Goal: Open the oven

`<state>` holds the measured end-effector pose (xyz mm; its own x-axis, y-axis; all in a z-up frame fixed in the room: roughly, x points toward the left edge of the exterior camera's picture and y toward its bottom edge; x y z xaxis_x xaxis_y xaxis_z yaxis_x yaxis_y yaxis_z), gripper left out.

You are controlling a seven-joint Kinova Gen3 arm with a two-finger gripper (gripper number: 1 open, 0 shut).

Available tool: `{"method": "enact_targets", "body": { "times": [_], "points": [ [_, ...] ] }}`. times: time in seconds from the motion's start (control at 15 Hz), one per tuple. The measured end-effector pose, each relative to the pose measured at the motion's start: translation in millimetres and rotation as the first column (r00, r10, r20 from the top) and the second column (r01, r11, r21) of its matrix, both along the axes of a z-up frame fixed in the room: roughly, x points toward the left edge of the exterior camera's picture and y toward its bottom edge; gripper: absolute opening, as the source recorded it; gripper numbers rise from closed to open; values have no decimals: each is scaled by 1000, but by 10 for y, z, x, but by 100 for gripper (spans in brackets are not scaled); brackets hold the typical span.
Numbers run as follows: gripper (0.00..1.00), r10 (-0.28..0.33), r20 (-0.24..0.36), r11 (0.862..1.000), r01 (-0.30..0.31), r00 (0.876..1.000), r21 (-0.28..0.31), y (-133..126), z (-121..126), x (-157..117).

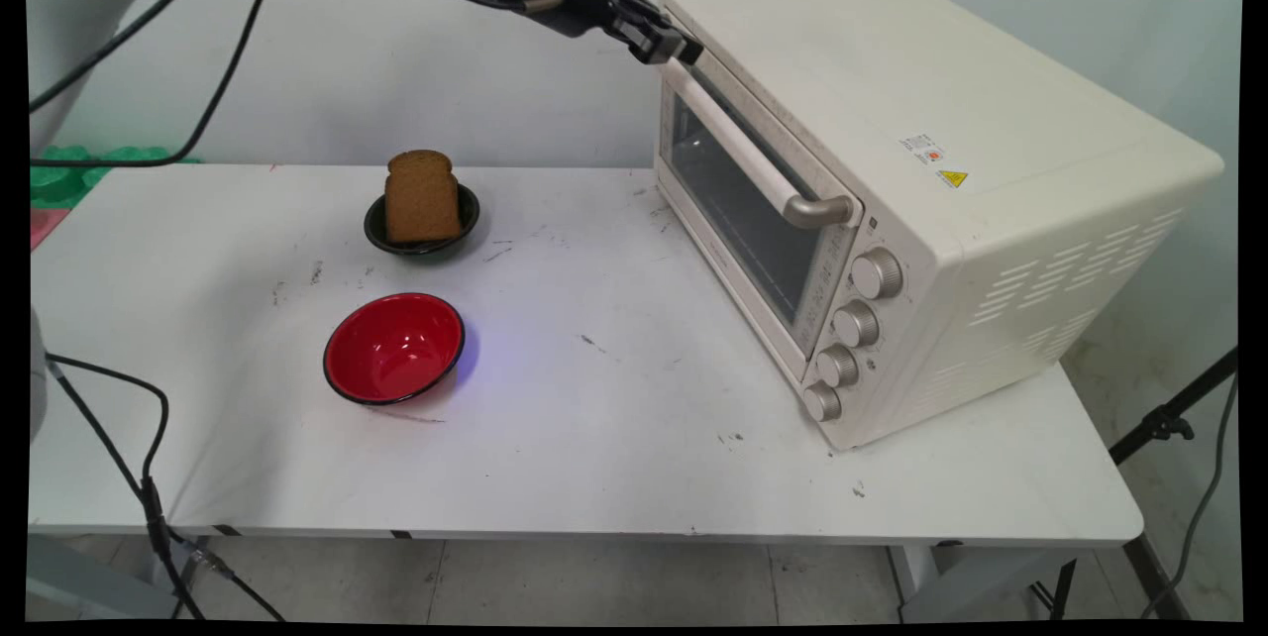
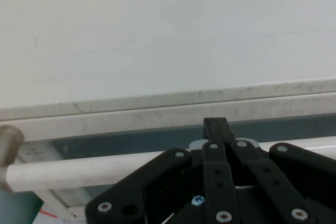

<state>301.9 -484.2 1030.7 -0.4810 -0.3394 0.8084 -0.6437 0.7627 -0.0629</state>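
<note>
Claw [image 1: 684, 50] of mine, fingers drawn together, sits at the far end of the cream toaster oven's [image 1: 921, 190] long pale door handle [image 1: 738, 136], whose bar runs toward the near right, above the white tabletop [image 1: 614, 418].

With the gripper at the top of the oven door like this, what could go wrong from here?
1. The gripper sits near the far end of the oven's door handle, so a pull may be uneven or slip off.
2. The bread slice stands upright in its black bowl; shaking could topple it.
</note>
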Motion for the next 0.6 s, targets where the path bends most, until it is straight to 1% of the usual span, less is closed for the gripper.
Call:
{"method": "enact_targets", "body": {
  "times": [0.6],
  "points": [
    [0,6,30,1000,-6,1000,14,-124,-174,-205]
  ]
}}
